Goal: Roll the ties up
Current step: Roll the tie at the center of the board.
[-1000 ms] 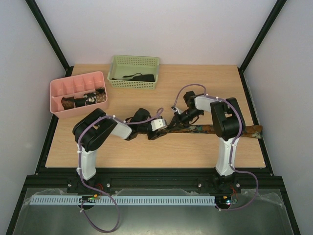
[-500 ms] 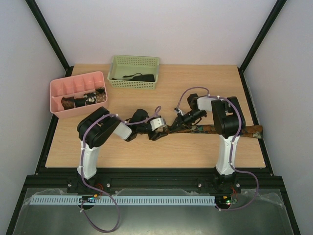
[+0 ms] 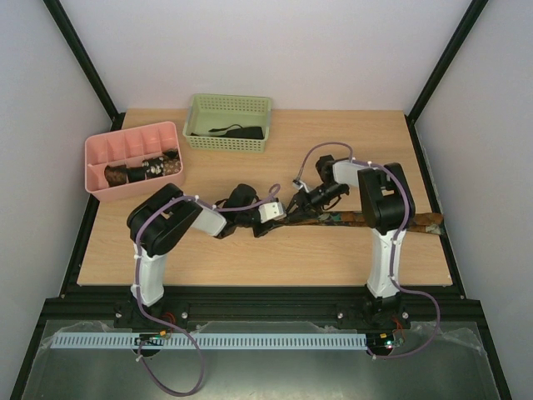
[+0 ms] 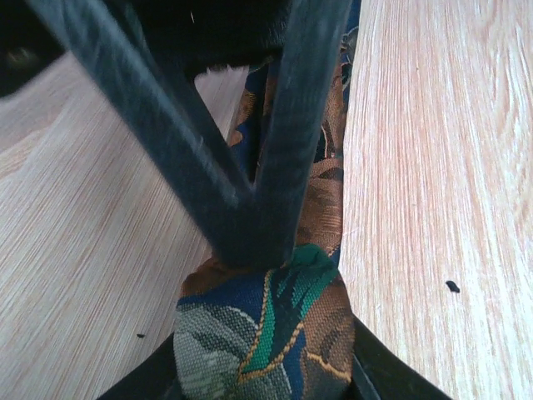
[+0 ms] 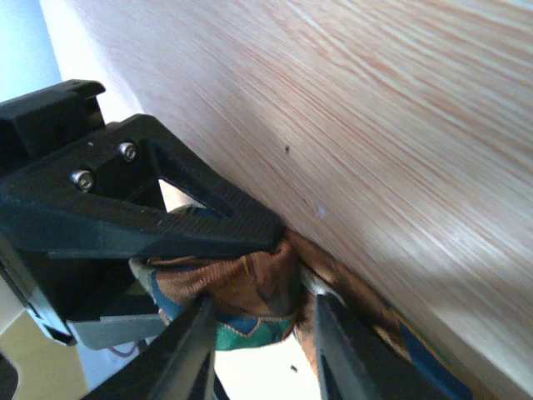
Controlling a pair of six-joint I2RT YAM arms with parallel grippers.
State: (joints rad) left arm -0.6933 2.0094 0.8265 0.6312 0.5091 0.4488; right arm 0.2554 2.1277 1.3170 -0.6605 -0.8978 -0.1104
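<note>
A long brown tie [image 3: 400, 222] with green, blue and orange patterns lies across the table, its left end bunched into a small fold [image 4: 266, 333]. My left gripper [image 3: 279, 218] is shut on that fold, and fabric fills the space between its fingers [image 4: 266, 343]. My right gripper [image 3: 301, 207] meets it from the right. In the right wrist view its jaws stand apart, open [image 5: 262, 304], with the folded tie [image 5: 241, 287] loosely between them. Several rolled ties [image 3: 141, 171] sit in the pink tray [image 3: 98, 150]. A black object with a cable lies in the green basket [image 3: 200, 104].
The pink divided tray stands at the back left and the green basket at the back middle. Both forearms cross low over the table's middle, with purple cables [image 3: 250, 202] looping above them. Black frame posts rise at the rear corners.
My right gripper has gone from shut to open around the fold. My left gripper opened wider, then closed on the fold. The tie's far right end slid slightly left.
</note>
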